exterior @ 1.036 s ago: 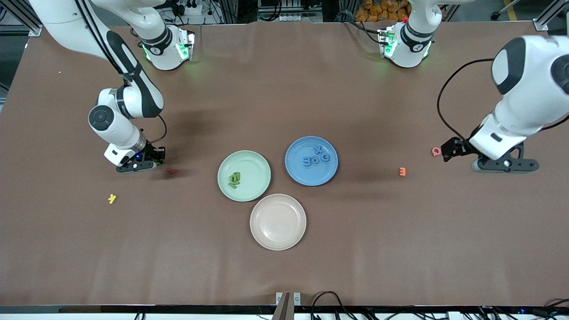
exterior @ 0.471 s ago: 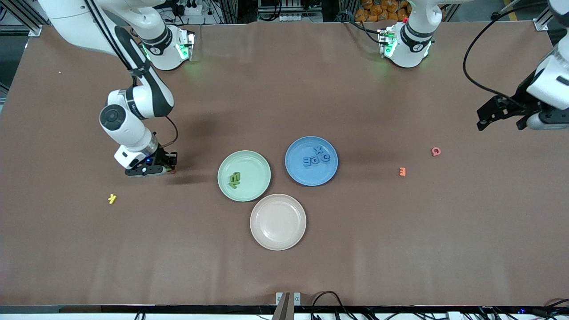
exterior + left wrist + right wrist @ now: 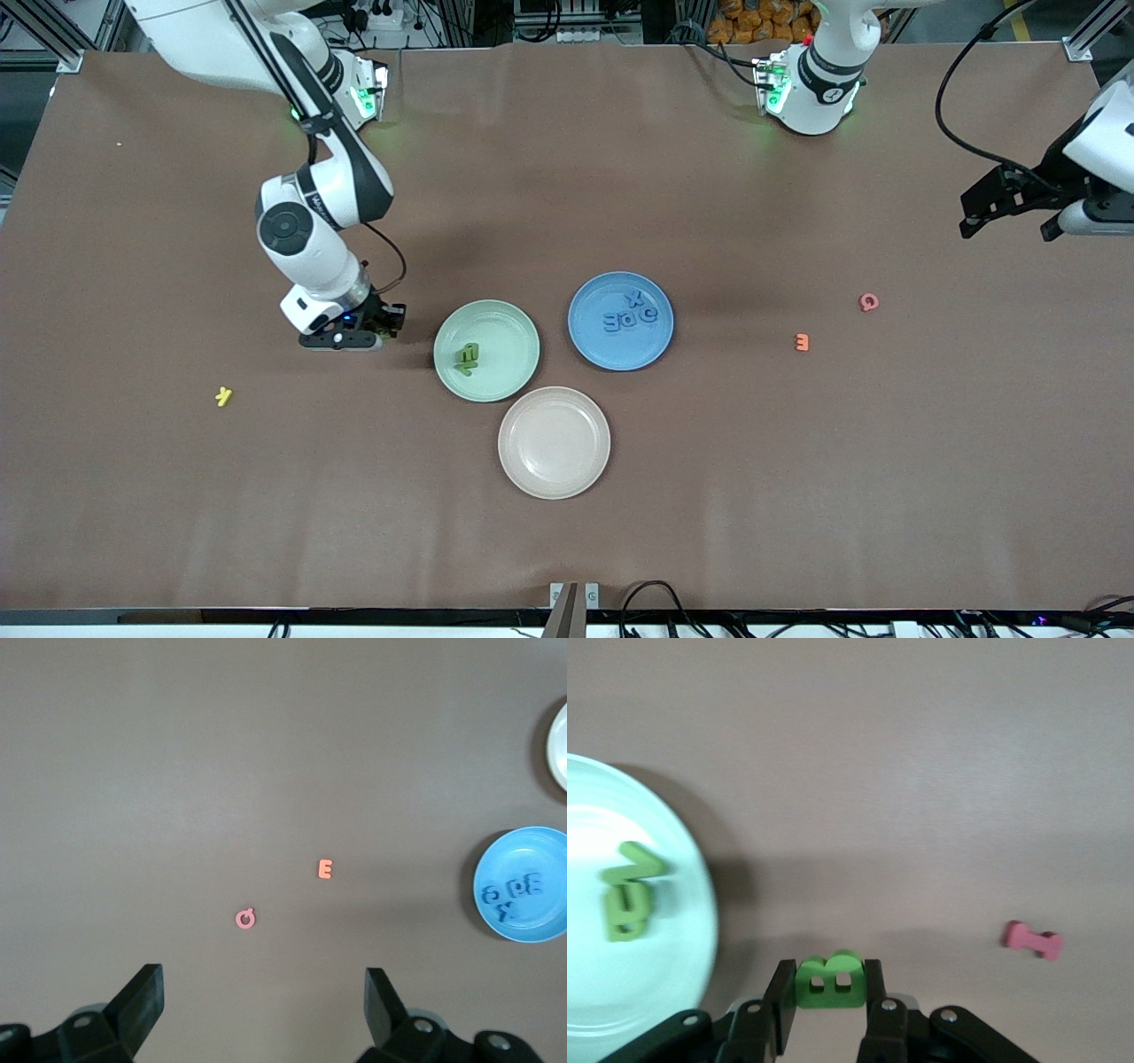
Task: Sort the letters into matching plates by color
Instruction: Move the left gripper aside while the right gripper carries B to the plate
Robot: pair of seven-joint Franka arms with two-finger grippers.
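My right gripper (image 3: 388,322) is shut on a green letter B (image 3: 830,980), low over the table beside the mint green plate (image 3: 509,332), toward the right arm's end. That plate (image 3: 700,895) holds green letters (image 3: 468,357). The blue plate (image 3: 611,350) holds several blue letters (image 3: 631,315). The beige-pink plate (image 3: 554,441) is bare. A dark red letter (image 3: 1033,941) lies on the table near my right gripper. A yellow letter (image 3: 224,396), an orange E (image 3: 802,342) and a pink Q (image 3: 869,302) lie loose. My left gripper (image 3: 1010,208) is open and empty, high over the left arm's end.
The left wrist view shows the pink Q (image 3: 245,919), the orange E (image 3: 325,869), the blue plate (image 3: 523,930) and the beige-pink plate's edge (image 3: 558,744). Brown cloth covers the table. Both arm bases stand along the table's top edge.
My right gripper has moved along the table toward the green plate with the green B. My left gripper has lifted away from the pink Q and now holds nearly still.
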